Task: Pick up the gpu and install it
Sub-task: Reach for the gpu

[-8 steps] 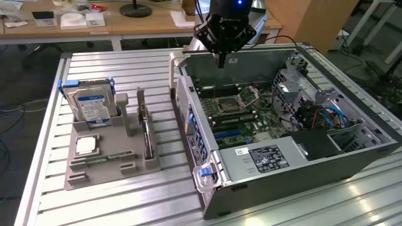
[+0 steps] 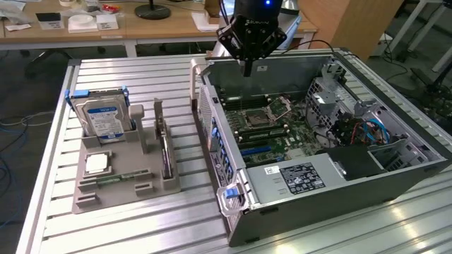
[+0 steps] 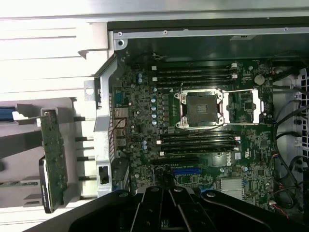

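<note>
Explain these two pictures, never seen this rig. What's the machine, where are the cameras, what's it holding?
One robot arm with a claw at its end. The exterior view looks from off the arm at a slotted metal table; the wrist view looks down from the arm into the open computer case at its motherboard. Beside the case, a grey holder carries a hard drive and the gpu, standing on edge. The claw hangs shut over the case, holding nothing.

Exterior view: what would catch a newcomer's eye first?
The open computer case on the exterior view's right, its motherboard exposed. The black gripper hangs above the case's far wall, jaws shut, holding nothing. On the exterior view's left, the gpu stands upright in a gray tray beside a hard drive.
</note>
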You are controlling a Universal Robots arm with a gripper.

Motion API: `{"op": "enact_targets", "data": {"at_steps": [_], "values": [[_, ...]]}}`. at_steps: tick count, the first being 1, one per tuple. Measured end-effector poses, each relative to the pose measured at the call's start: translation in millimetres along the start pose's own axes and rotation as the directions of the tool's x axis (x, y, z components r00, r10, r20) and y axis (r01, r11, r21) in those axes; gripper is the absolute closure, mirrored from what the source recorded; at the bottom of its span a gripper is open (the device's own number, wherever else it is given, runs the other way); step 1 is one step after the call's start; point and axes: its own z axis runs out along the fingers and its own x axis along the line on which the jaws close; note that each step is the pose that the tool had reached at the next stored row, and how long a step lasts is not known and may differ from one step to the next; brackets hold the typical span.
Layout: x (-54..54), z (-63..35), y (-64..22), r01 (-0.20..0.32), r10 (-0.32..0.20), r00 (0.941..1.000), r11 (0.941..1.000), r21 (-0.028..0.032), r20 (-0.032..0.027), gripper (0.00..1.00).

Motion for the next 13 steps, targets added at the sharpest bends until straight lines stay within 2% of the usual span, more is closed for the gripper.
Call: {"op": "enact_targets", "data": {"at_steps": [13], "values": [[10.3, -0.3, -0.8, 0.0, 0.0, 1.0, 1.0, 0.0, 0.0001, 0.89]]}}
